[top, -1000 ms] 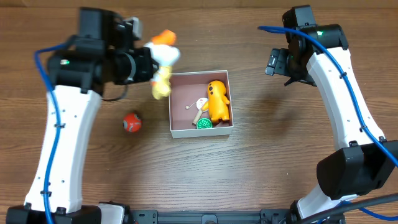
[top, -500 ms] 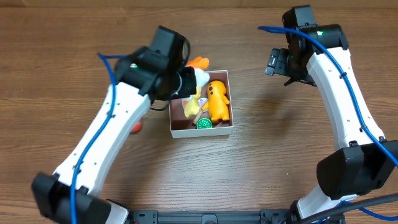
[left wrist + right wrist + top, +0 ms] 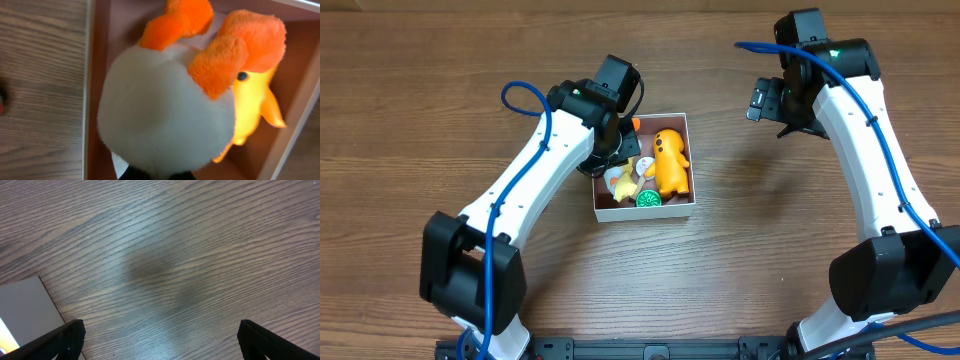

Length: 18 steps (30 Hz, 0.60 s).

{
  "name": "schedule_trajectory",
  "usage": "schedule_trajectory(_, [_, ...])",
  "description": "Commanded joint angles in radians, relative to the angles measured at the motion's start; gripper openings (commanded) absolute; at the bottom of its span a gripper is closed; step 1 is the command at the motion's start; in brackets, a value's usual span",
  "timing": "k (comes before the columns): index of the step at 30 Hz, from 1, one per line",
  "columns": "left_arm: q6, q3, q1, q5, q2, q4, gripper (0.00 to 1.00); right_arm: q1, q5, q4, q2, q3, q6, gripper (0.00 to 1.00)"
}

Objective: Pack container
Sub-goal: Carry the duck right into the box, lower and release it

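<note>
The container (image 3: 650, 211) is a shallow square box, white outside and pink inside, at the table's middle. It also shows in the left wrist view (image 3: 100, 55) and as a corner in the right wrist view (image 3: 25, 310). My left gripper (image 3: 612, 150) is over it, shut on a white plush toy with orange parts (image 3: 160, 115) (image 3: 620, 180), which shows partly under the arm. An orange figure toy (image 3: 671, 160) lies in the box's right half (image 3: 252, 107). My right gripper (image 3: 767, 103) is open and empty over bare wood right of the box (image 3: 160, 335).
A small green round thing (image 3: 648, 198) lies at the box's front wall. A bit of something red shows on the wood at the left edge of the left wrist view (image 3: 1, 102). Wood table surrounds the box on all sides.
My left arm has swung right and down, carrying the plush toy from left of the box into it. The red ball is now hidden under the arm. The right arm has not moved.
</note>
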<state>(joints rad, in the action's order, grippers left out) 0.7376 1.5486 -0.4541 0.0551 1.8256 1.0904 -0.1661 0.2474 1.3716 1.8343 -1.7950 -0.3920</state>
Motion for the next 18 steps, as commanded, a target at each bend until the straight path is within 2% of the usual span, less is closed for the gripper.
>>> schedule_trajectory(1, [0.063,-0.005,-0.005,-0.069,0.028,0.004,0.06,0.000,0.014,-0.005,-0.028,-0.018,-0.001,1.00])
schedule_trajectory(11, [0.063,-0.009,-0.005,-0.090,0.043,-0.007,0.10,0.000,0.014,-0.005,-0.028,-0.018,-0.001,1.00])
schedule_trajectory(18, [0.051,-0.009,-0.005,-0.093,0.058,-0.037,0.20,0.000,0.014,-0.005,-0.028,-0.018,-0.001,1.00])
